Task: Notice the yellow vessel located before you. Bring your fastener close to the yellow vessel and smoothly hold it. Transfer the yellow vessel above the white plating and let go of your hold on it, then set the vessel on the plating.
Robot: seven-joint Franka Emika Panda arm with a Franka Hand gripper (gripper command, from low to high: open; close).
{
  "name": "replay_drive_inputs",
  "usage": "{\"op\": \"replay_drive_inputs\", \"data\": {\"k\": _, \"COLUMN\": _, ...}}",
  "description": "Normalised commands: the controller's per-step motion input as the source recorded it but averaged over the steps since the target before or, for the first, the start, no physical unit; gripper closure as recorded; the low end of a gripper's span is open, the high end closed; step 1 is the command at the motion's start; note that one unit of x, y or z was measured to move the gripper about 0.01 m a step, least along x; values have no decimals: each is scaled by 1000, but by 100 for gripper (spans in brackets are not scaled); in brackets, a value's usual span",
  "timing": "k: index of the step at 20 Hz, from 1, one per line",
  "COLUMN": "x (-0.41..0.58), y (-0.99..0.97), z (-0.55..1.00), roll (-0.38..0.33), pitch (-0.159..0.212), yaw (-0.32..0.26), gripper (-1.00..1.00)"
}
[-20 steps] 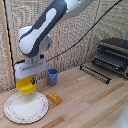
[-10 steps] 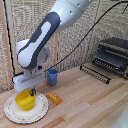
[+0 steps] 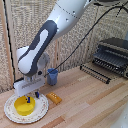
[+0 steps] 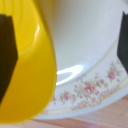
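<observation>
The gripper (image 3: 30,96) hangs low over the bowl (image 3: 24,106), its white head just above the bowl's rim. In the wrist view its two dark fingers (image 4: 6,55) stand wide apart, one in front of the yellow wall and the other out over the plate with a clear gap between it and the bowl, so the gripper is released and grasps nothing. The bowl (image 4: 27,75) sits upright on the plate (image 3: 41,107), roughly at its middle, with white showing around it. The plate (image 4: 90,60) is white with a pink flower band along its rim, and it lies flat on the wooden desk (image 3: 90,105) near the exterior view's left edge. Just beside the plate, toward the exterior view's right, lies a small orange block (image 3: 53,98). Farther back stands a blue cup (image 3: 52,76). Well apart, at the exterior view's right, is a toaster oven (image 3: 112,56) with a wire rack (image 3: 95,72) lying in front of it.
</observation>
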Motion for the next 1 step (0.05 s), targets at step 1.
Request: {"op": "replay_drive_inputs", "data": {"k": 1, "x": 154, "y": -86, "z": 934, "roll": 18, "pitch": 0, "yaw": 0, "gripper": -100}}
